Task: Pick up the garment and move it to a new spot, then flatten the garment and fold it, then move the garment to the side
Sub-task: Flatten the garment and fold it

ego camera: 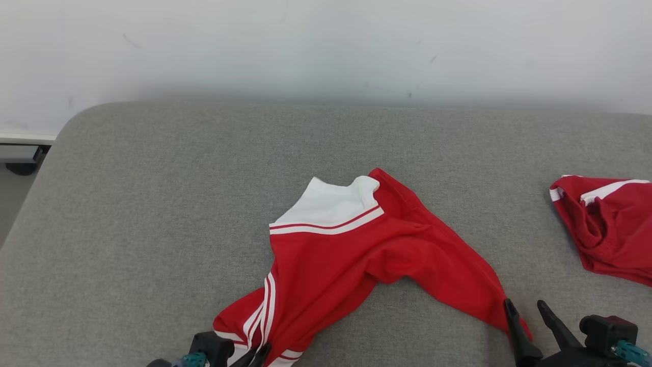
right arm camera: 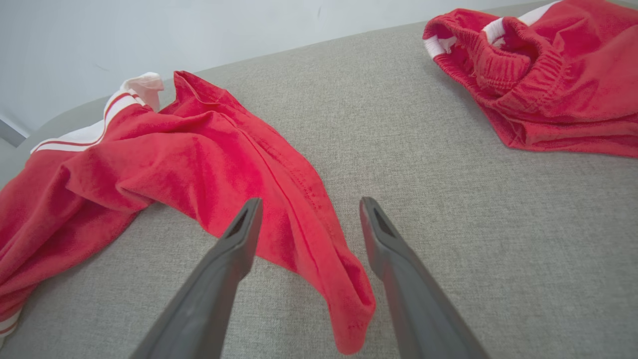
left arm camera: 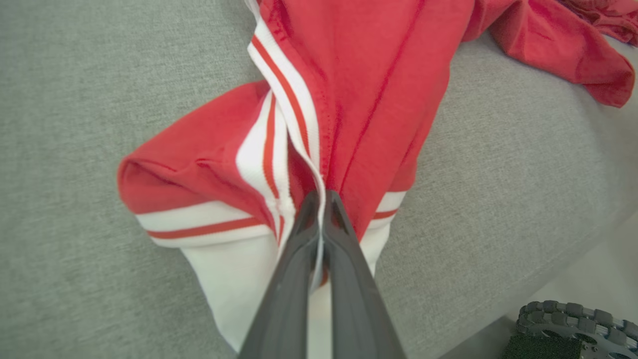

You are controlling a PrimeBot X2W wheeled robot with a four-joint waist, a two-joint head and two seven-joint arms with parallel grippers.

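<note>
Soft red jersey (ego camera: pixel 346 250) w/ white striped trim is seen rumpled mid grey woven cushion (ego camera: pixel 153 204). Striped hem is pinched by L gripper (left arm camera: pixel 321 199), fingers pressed together. R gripper (right arm camera: pixel 310 201) is held spread, pointed red corner between its fingers. Red elastic-waist shorts (ego camera: pixel 606 224) are bunched at right.

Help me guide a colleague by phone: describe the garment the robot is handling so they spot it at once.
On the grey padded surface, look to the middle, near the front edge. The garment there is red with a white striped panel, sprawled out, one end pinched in the left hand. The other red garment lies bunched at the far right, untouched.
</note>
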